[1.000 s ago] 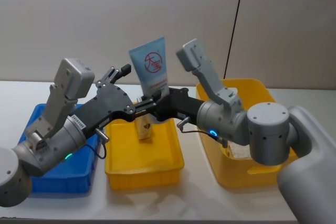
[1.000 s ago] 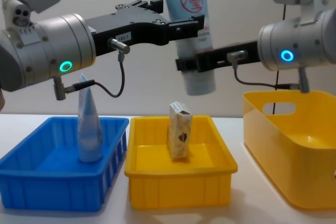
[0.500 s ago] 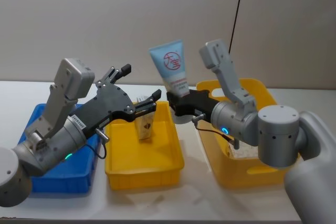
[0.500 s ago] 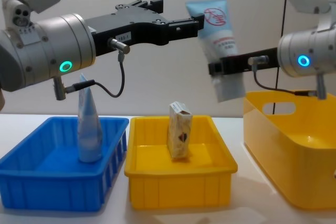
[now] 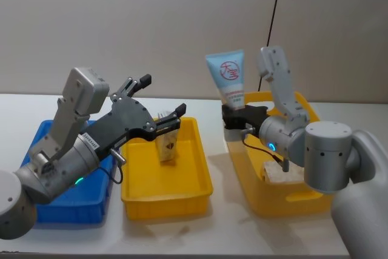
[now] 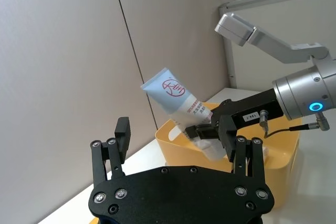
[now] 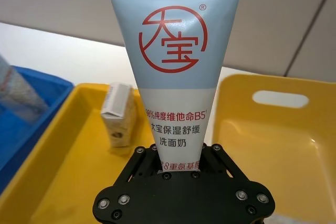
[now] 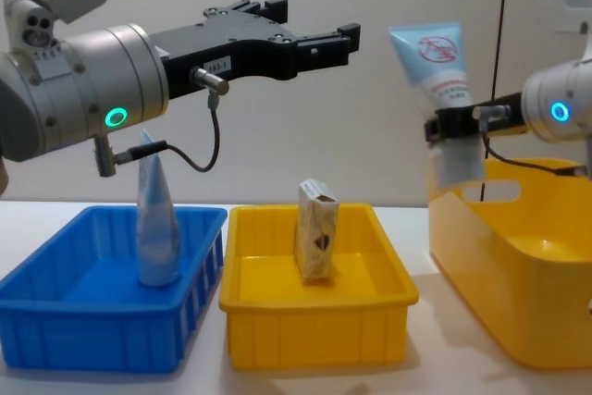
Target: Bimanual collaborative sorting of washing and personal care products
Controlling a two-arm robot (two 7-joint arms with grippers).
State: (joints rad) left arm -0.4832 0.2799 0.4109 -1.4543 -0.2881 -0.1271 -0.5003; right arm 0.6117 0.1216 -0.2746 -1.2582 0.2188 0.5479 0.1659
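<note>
One pale-blue tube (image 5: 228, 80) sits clamped in my right pincer (image 5: 235, 117), gripped near its capped end, above the 9 o'clock rim of the deep yellow bin (image 5: 301, 199). My right arm reaches in from 3 o'clock. The tube's long axis stands nearly upright, crimped end up, leaning slightly toward 11 o'clock. My left pincer (image 5: 159, 103) hangs spread wide and empty over the shallow yellow tray (image 5: 193, 181), where a beige carton (image 5: 167, 147) stands upright.
</note>
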